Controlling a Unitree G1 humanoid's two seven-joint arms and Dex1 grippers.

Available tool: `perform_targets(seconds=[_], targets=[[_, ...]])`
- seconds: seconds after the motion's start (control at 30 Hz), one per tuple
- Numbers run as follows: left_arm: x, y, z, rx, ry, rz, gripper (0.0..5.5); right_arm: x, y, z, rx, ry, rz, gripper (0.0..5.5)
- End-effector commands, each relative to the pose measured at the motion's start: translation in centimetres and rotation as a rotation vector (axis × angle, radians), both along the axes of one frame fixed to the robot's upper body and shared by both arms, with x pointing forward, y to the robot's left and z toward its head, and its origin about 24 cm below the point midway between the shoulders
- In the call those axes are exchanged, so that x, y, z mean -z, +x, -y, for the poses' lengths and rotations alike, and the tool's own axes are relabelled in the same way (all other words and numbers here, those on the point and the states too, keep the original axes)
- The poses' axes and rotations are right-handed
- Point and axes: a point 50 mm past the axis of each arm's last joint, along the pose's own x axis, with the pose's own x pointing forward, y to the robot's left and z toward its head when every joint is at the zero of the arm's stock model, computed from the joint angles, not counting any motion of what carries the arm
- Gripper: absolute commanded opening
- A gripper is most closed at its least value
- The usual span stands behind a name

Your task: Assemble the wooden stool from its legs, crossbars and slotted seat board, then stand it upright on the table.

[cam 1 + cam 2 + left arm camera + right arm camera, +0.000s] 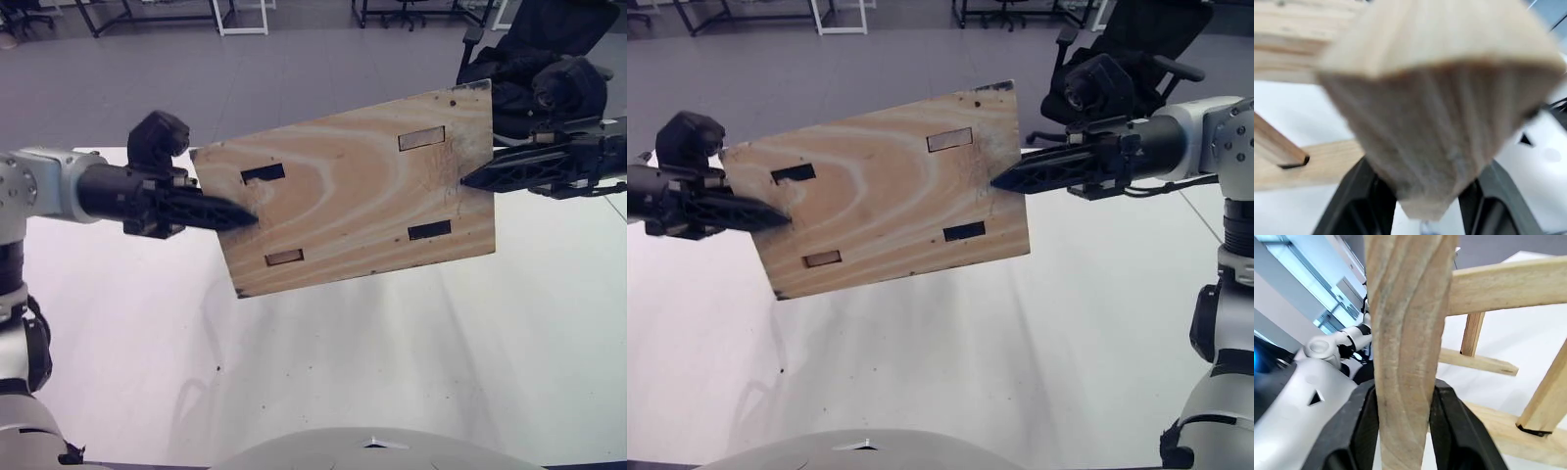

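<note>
Seat board (353, 186) hung tipped in air over white counter (392, 382). Left jaws pinched its left edge, right jaws its right edge. Wooden bars (1508, 284) joined underneath. Wood looked stiff, light, maybe slippery. Best held by edges.

- The slotted seat board (353, 186) hung tilted above the desk (392, 362) and blocked the middle span between the arms.
- The left hand (250, 217) and the right hand (999, 182) clamped its opposite short edges, so both ends were taken.
- Under the board, crossbars (1508, 284) and legs (1547, 396) crowded the space. The gaps between them seemed narrow, though the close views made that hard to judge.
- Passage lay over the desk nearer the robot.
</note>
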Motion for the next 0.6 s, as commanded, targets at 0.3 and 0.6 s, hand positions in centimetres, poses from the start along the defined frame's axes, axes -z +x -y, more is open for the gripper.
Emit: perform_targets(seconds=[0.3, 0.6], targets=[[-2.5, -1.6, -0.8, 0.258, -0.258, -0.503, 1.31, -4.0, -3.0, -2.2, -0.517, 0.392, -0.521, 1.34], [4.3, -2.0, -2.6, 0.049, -0.135, -0.744, 1.31, 3.9, -3.6, -0.7, -0.351, 0.303, -0.875, 1.37]])
